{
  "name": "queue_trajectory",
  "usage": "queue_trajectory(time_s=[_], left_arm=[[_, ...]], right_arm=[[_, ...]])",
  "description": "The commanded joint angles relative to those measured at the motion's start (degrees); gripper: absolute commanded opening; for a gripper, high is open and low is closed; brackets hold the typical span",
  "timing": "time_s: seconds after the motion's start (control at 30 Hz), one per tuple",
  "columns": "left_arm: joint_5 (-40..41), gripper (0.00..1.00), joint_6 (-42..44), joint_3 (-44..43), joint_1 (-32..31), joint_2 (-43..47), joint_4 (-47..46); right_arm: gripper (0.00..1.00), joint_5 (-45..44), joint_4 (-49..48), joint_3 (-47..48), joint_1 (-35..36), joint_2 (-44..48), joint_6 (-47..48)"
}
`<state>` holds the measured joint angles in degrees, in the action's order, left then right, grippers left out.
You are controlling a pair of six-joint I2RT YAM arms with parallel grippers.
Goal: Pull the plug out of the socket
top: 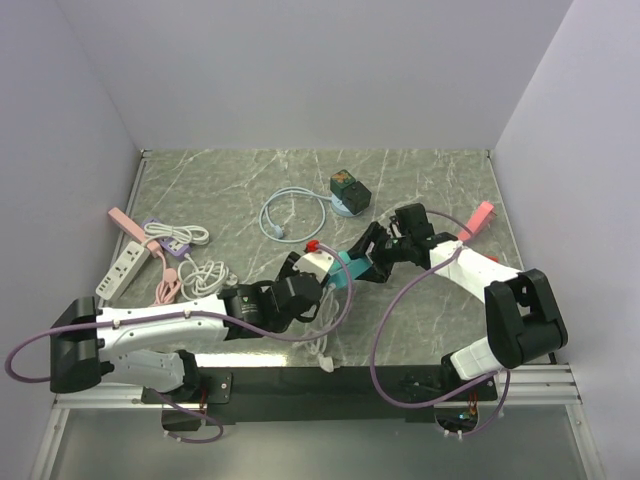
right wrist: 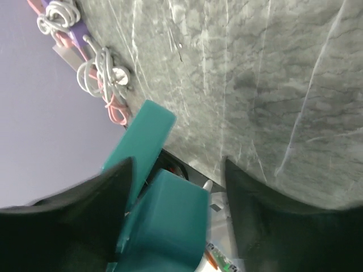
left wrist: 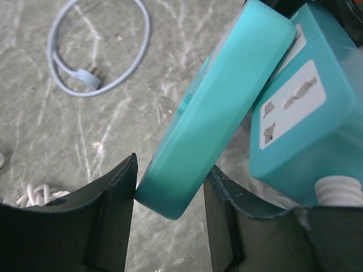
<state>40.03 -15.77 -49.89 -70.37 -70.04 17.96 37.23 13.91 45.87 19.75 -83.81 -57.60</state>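
Note:
A flat teal plug (left wrist: pixel 210 107) lies between the fingers of my left gripper (left wrist: pixel 173 170), which is shut on its near end. It leans off the white face of a teal cube socket (left wrist: pixel 317 113) and meets it only at the far end; the pins are hidden. The socket's white ribbed cord (left wrist: pixel 339 191) leaves its near side. In the right wrist view the socket (right wrist: pixel 167 226) sits between the fingers of my right gripper (right wrist: pixel 177 164), against the left finger with a gap to the right one. That gripper is open. From above, both grippers (top: pixel 322 272) (top: pixel 372 260) meet at the teal socket (top: pixel 352 266).
A pale blue coiled cable (top: pixel 290 213) and a green-black box (top: pixel 349 190) lie behind the grippers. White (top: pixel 122 272), pink (top: pixel 125 222) and purple (top: pixel 165 240) power strips with tangled cords (top: pixel 205 275) fill the left side. A pink item (top: pixel 481 216) lies by the right wall.

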Motion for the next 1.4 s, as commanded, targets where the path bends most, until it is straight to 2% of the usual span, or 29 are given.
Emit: queue_trajectory(time_s=[0.0, 0.03, 0.2, 0.5, 0.67, 0.77, 0.83, 0.87, 0.9, 0.93, 0.97, 1.03, 1.07, 1.13, 1.17, 1.2, 1.23, 1.3, 1.33, 1.37], left_arm=[[20.78, 0.01, -5.33, -2.05, 1.2, 0.7, -9.25], [21.4, 0.01, -4.71, -1.88, 0.68, 0.69, -9.6], [22.37, 0.01, -1.64, -1.44, -1.96, 0.17, -12.42], [28.25, 0.01, 1.01, -1.18, -9.34, -8.61, -12.94], [30.19, 0.01, -1.37, -0.21, -11.28, -11.34, -13.38], [31.16, 0.01, -2.59, -0.38, -12.33, -13.09, -13.3], [31.6, 0.01, -3.39, -0.65, -13.38, -13.98, -13.3], [31.77, 0.01, -3.48, -0.82, -13.83, -15.29, -13.47], [31.86, 0.01, -4.52, -1.0, -14.09, -15.91, -13.12], [32.04, 0.01, -5.32, -1.7, -14.53, -16.44, -12.43], [32.04, 0.01, -6.28, -2.23, -14.62, -17.49, -10.5], [31.17, 0.01, -9.8, -3.98, -14.62, -17.68, -8.03], [30.29, 0.01, -9.89, -4.16, -14.62, -17.24, -8.46], [27.92, 0.01, -9.54, -4.69, -14.53, -15.14, -8.29], [25.3, 0.05, -9.37, -5.04, -14.36, -14.34, -8.11], [24.05, 0.17, -10.32, -5.57, -14.36, -13.73, -6.63], [22.3, 0.48, -10.59, -6.79, -14.01, -12.33, -5.83], [16.34, 0.69, -12.43, -8.81, -13.66, -11.0, -4.17], [14.57, 0.9, -13.23, -9.43, -13.66, -9.69, -2.16], [12.2, 0.94, -14.1, -10.05, -13.48, -8.98, -1.18]], right_arm=[[0.75, 1.88, 5.25, 0.89, 1.08, -0.12, 0.66], [0.8, 1.7, 5.68, 0.72, 1.0, -0.47, 0.39], [0.85, -0.49, 7.62, -0.07, -0.23, -1.0, -0.66], [0.85, 2.31, 10.08, 2.12, -1.29, -2.06, -0.06], [0.79, 8.19, 7.36, 0.98, -1.38, -3.38, -0.31], [0.7, 9.52, 6.22, 0.36, -1.29, -2.67, -0.58], [0.69, 10.31, 5.87, 0.54, -1.38, -2.59, -0.67], [0.65, 10.75, 5.43, 0.54, -1.38, -2.59, -1.1], [0.53, 11.36, 4.9, 0.45, -1.29, -2.59, -1.28], [0.46, 11.72, 4.11, 0.54, -1.29, -2.41, -1.37], [0.25, 11.98, 3.76, 0.54, -1.29, -2.24, -1.72], [0.03, 12.42, 3.75, 0.89, -1.46, -2.23, -0.68], [0.0, 12.34, 4.28, 1.5, -1.38, -2.41, 0.03], [0.0, 11.72, 5.68, 2.29, -1.64, -2.93, 2.13], [0.0, 11.55, 5.86, 2.73, -1.73, -2.94, 2.49], [0.0, 11.37, 5.78, 2.91, -1.82, -3.11, 2.93], [0.0, 11.37, 5.43, 3.09, -2.08, -3.2, 3.28], [0.0, 11.63, 4.29, 3.35, -2.95, -3.46, 3.64], [0.0, 12.16, 3.85, 3.44, -3.31, -3.55, 3.73], [0.0, 12.77, 3.06, 3.53, -3.75, -3.64, 3.81]])
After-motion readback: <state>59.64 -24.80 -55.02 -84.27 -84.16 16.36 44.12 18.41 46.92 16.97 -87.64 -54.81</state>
